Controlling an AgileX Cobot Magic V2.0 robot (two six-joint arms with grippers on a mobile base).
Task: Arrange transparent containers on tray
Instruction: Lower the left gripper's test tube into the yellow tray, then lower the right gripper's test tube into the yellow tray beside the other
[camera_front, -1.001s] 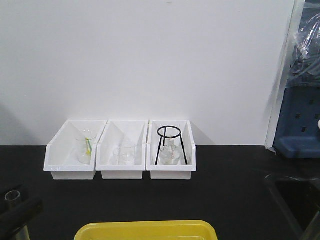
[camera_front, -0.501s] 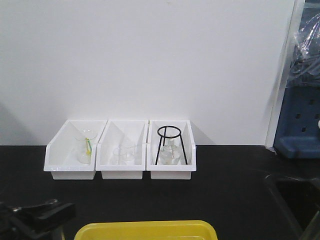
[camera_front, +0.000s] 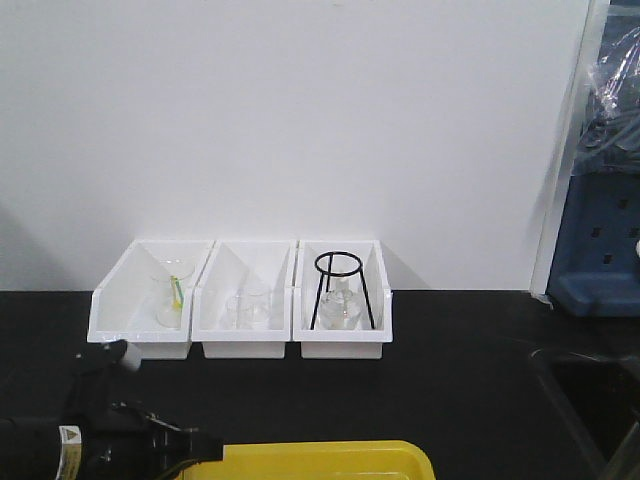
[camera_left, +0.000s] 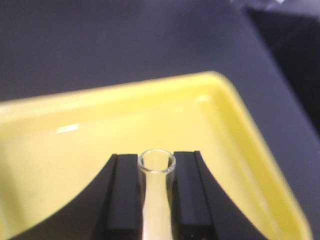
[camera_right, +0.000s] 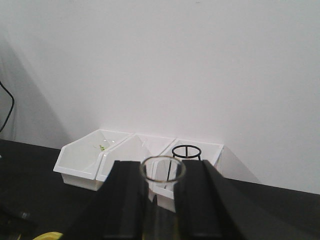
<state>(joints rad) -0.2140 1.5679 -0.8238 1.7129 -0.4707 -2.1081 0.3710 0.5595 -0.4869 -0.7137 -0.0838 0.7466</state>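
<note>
My left gripper (camera_left: 157, 159) is shut on a clear test tube (camera_left: 156, 205). The tube's open round rim sticks out past the fingertips, over the inside of the yellow tray (camera_left: 235, 150). In the front view the left arm (camera_front: 100, 435) reaches in from the lower left to the tray's (camera_front: 330, 460) near-left rim. The right gripper (camera_right: 162, 169) is shut on a second clear tube (camera_right: 162, 215), held well above the black bench with its rim facing up. Only a sliver of the tray (camera_right: 47, 236) shows in the right wrist view.
Three white bins (camera_front: 240, 300) stand side by side against the back wall. They hold squat beakers and flasks, and the right bin has a black ring stand (camera_front: 340, 288). A sink (camera_front: 590, 400) is sunk into the black bench at the right, with blue equipment (camera_front: 600, 240) behind it.
The left arm has swung from the bottom-left corner rightward and down to the tray's edge. The tube that stood upright there now points out over the tray.
</note>
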